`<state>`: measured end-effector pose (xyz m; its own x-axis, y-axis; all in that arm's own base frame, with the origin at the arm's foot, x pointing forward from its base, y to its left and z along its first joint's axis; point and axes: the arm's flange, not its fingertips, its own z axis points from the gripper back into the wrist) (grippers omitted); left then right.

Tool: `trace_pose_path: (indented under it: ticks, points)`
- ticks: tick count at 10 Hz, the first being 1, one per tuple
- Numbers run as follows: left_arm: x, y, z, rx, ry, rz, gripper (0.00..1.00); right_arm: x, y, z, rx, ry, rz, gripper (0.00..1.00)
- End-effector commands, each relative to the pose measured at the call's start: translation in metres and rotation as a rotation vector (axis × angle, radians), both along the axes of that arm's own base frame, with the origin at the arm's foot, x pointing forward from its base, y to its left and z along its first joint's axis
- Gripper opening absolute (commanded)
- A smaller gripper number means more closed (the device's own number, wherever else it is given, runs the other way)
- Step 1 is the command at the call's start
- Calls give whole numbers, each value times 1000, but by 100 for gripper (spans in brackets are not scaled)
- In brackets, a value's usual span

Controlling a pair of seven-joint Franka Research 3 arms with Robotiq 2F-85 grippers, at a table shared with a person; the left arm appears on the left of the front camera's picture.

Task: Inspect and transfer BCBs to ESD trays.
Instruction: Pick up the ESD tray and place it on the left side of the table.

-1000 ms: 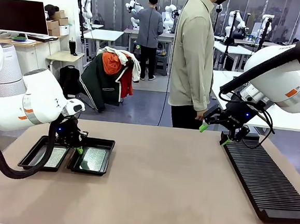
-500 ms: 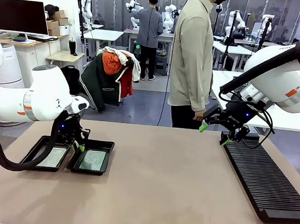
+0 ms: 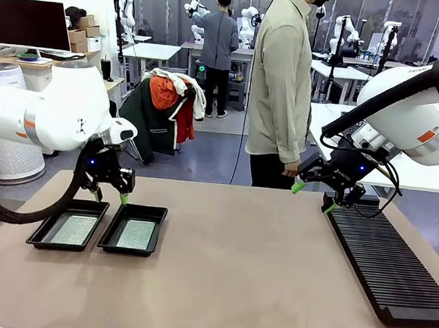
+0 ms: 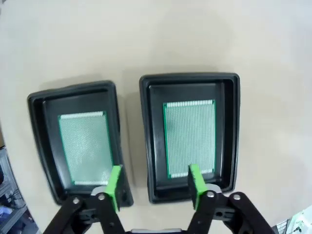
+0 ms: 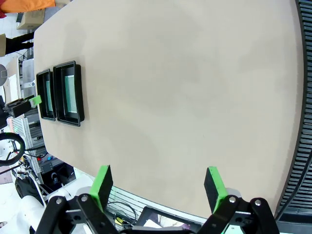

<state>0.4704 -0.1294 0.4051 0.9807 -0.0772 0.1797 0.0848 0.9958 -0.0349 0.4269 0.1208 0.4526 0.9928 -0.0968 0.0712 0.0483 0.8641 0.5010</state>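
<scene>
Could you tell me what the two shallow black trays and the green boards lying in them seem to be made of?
Two shallow black trays: likely moulded plastic, with a dull sheen and rounded corners. Thin green boards: probably perforated circuit-board laminate, rigid and flat, covered in a fine regular dot grid.

Beige table [image 3: 241, 272] spans foreground, bare top. Behind it grey floor [image 3: 205, 159], open lab room. Left: white desk with dark monitor [image 3: 29, 24], cardboard boxes [image 3: 84, 33] beside it. Chair heaped with clothes [image 3: 162, 114], orange and dark green. Farther back white tables [image 3: 151, 51]. Person in beige shirt [image 3: 281, 85] stands at table's far edge; another person [image 3: 218, 46] farther off, back turned.
</scene>
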Motion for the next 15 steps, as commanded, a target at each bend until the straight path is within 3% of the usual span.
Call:
trace_pose_path:
  ticks: [1, 2, 7, 8, 15]
  points:
    - [-7, -2, 19, 56, 38, 15, 86, 0, 1, 1, -8, 10, -20, 100]
    - [-10, -1, 28, 62, 42, 19, 100, 0, 1, 1, -8, 10, -20, 100]
    - [-20, 6, 47, 57, 68, 53, 100, 0, 1, 1, -8, 10, -20, 100]
    - [-15, 3, 41, 39, 40, 4, 100, 0, 1, 1, -8, 10, -20, 100]
    - [-15, 3, 41, 39, 40, 4, 100, 0, 1, 1, -8, 10, -20, 100]
